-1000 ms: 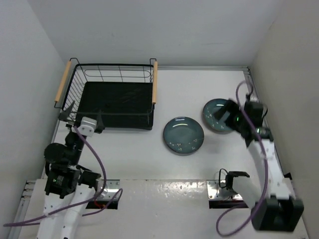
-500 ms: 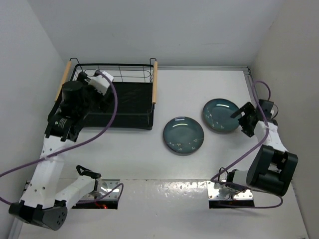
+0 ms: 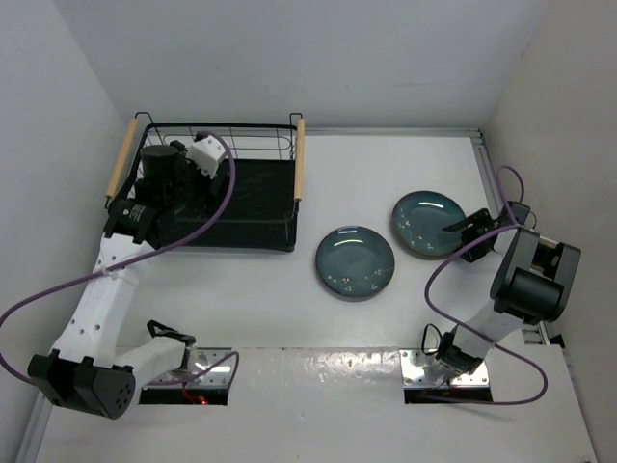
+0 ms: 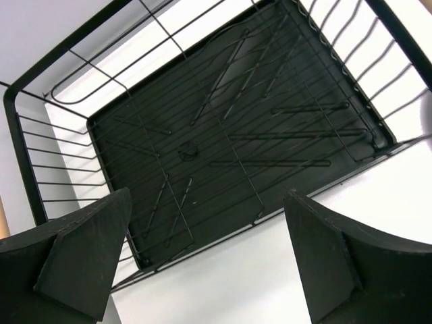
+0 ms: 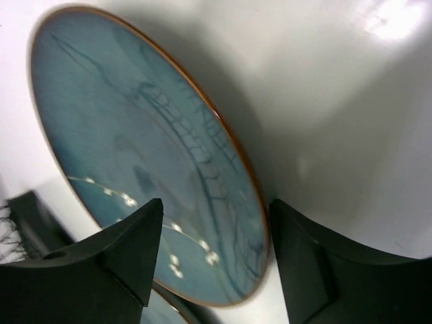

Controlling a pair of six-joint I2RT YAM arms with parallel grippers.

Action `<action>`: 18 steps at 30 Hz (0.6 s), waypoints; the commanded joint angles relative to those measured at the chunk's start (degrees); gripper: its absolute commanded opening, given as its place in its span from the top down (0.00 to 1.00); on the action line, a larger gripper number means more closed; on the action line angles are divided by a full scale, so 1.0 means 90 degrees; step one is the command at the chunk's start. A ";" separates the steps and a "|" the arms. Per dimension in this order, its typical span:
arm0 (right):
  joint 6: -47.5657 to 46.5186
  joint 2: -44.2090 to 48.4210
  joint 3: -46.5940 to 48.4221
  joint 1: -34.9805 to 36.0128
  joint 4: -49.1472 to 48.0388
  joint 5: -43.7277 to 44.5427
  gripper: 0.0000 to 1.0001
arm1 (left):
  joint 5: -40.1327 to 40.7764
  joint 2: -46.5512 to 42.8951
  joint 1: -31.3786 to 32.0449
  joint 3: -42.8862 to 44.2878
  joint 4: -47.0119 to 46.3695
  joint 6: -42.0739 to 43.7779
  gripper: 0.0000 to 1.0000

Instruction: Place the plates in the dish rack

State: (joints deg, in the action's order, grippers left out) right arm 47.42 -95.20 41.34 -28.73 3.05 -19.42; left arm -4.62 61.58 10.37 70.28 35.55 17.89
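Table (image 3: 386, 174): white, walled on three sides.

Rack (image 3: 246, 198): sits at far-left corner. Wire basket on black tray, no plates in it. L wrist view looks at a slant into the rack (image 4: 223, 135).

Plates: both flat on the table, none loaded yet. Mid plate (image 3: 356, 261) is approx. table centre. R plate (image 3: 429, 224) is nearer the right edge and just beside the mid plate; can't tell if the rims touch.

L claw (image 4: 208, 223): released, jaws spread wide, nothing between them. Hangs above the rack.

R claw (image 3: 472, 236): closing, low at the R plate's right-hand rim. In wrist view the R plate (image 5: 135, 169) has its rim running between the two fingers. Contact w/ rim: can't tell.

Step in hand (judgement): pick-up of R plate, i.e. first of two loads. Approx. zero progress on the task.

Next move needs (judgement): one finger under the rim, clench, lift, carry across to the far-left corner, stand it in the rack wires. Glossy glaze, so slip risk. L claw may have to clear the rack.

Writing/brands: none legible. Only white speckles on the plates.
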 commanded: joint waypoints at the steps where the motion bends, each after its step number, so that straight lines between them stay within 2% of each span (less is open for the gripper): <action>1: 0.0307 -0.0438 0.0065 0.0038 -0.0512 -0.0235 0.37 | 0.0035 0.0062 -0.0146 0.0394 -0.0161 -0.0191 0.00; 4: 0.0502 -0.0672 0.0035 0.0038 -0.0710 -0.0401 0.43 | 0.0103 0.0120 -0.0204 0.0453 -0.0219 -0.0191 0.00; 7: 0.0483 -0.0897 0.0191 0.0048 -0.0603 -0.0420 0.63 | 0.0172 0.0179 -0.0205 0.0453 -0.0220 -0.0123 0.00; 8: 0.0483 -0.0945 0.0221 0.0057 -0.0554 -0.0420 0.76 | 0.0240 0.0179 -0.0205 0.0395 -0.0220 -0.0123 0.00; 9: 0.0454 -0.0946 0.0221 0.0058 -0.0563 -0.0401 0.85 | 0.0240 0.0179 -0.0205 0.0394 -0.0220 -0.0123 0.00; 10: 0.0444 -0.0907 0.0221 0.0058 -0.0563 -0.0362 1.00 | 0.0240 0.0179 -0.0205 0.0326 -0.0278 -0.0123 0.00; 14: 0.0191 -0.0537 0.0260 0.0145 -0.0709 -0.0381 1.00 | 0.0376 0.0101 -0.0264 -0.0160 -0.0414 -0.0327 0.00; 18: -0.0637 0.0388 0.0737 0.0623 -0.0603 -0.0343 1.00 | 0.0377 -0.0299 -0.0380 -0.0727 -0.0678 -0.0494 0.00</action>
State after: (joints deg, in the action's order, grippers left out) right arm 48.64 -98.06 43.83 -26.02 -4.05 -25.98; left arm -1.91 61.82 8.34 66.61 32.56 15.68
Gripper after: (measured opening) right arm 0.047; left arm 0.997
